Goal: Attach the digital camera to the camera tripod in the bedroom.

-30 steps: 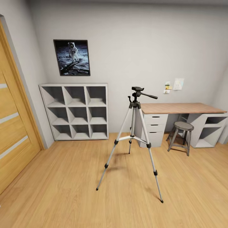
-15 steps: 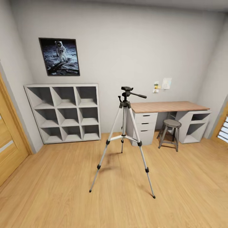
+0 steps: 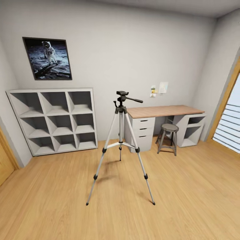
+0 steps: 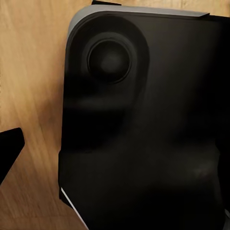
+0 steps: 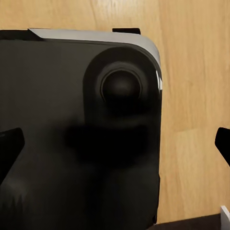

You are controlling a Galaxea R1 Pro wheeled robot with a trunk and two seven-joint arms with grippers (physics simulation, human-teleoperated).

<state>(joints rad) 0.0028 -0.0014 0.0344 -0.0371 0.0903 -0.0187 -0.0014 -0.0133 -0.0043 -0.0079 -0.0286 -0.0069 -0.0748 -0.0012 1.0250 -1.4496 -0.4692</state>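
Could bump the camera tripod [image 3: 120, 143] and tip its 3 legs if rolling close; cannot tell if either hand is pinching anything.

Both wrist cams look down on the black base [image 4: 143, 134] (gripper fingertips dark at frame edges, state unclear).

No readable text, labels or numbers

Small notes [image 3: 160, 88] are pinned on the wall above the desk [image 3: 165, 110], but whatever is printed on them is too small to be read; the astronaut poster [image 3: 47, 58] carries a picture and no lettering.
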